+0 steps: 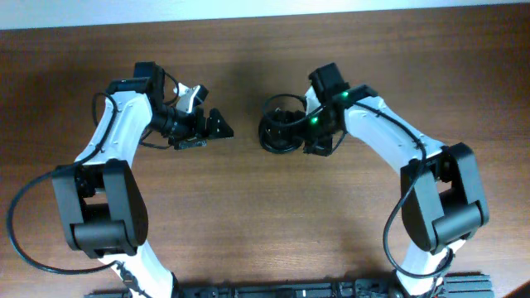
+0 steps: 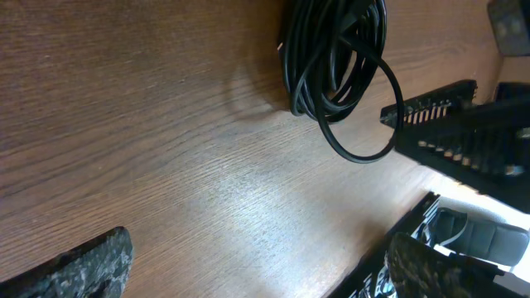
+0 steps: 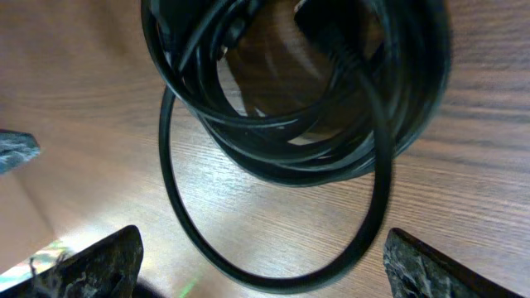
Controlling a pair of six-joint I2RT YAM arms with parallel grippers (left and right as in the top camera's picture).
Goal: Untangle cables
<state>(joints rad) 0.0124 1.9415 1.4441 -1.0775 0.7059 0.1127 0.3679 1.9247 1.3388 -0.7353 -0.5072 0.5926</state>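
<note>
The cables (image 1: 279,128) lie as one small coiled black bundle on the wooden table, at centre. My right gripper (image 1: 308,135) is open right beside the bundle's right edge. In the right wrist view the coil (image 3: 290,124) fills the frame, with one loose loop (image 3: 273,277) reaching down between my open fingertips (image 3: 265,269). My left gripper (image 1: 217,126) is open and empty, a short way left of the bundle. In the left wrist view the coil (image 2: 335,58) lies ahead at the top, apart from my spread fingers (image 2: 265,265).
Brown wooden table (image 1: 248,215) all around. The right arm's black gripper parts (image 2: 464,124) show at the right of the left wrist view. A dark strip (image 1: 281,290) runs along the table's front edge.
</note>
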